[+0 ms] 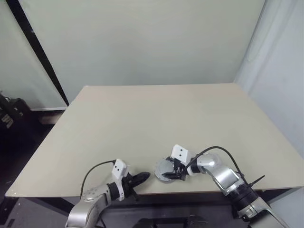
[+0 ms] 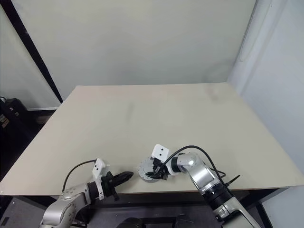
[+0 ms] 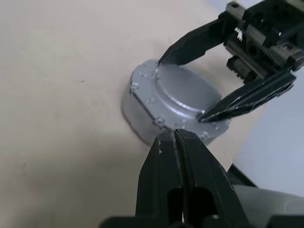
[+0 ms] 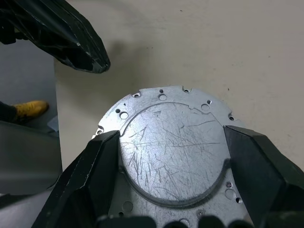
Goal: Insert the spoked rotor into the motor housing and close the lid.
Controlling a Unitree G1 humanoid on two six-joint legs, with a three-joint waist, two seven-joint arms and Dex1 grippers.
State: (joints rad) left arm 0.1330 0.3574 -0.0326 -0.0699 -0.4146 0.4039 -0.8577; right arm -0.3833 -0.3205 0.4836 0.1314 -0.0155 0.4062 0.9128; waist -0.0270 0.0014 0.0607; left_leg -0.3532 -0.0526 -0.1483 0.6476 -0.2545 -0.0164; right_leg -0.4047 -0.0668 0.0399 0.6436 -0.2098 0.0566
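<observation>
Left hand (image 1: 140, 178) shut, right hand (image 1: 175, 171) spread

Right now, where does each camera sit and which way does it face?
Left eye: on the head, looking forward and down over the table; left gripper and right gripper show near the front edge.
Right eye: beside it, same scene.
Left wrist: along its shut fingers toward the grey motor assembly, lid on top; the right gripper straddles the lid.
Right wrist: down onto the lid between its spread fingers; the left gripper's tip shows beyond.
Both wrist views share the lid.
</observation>
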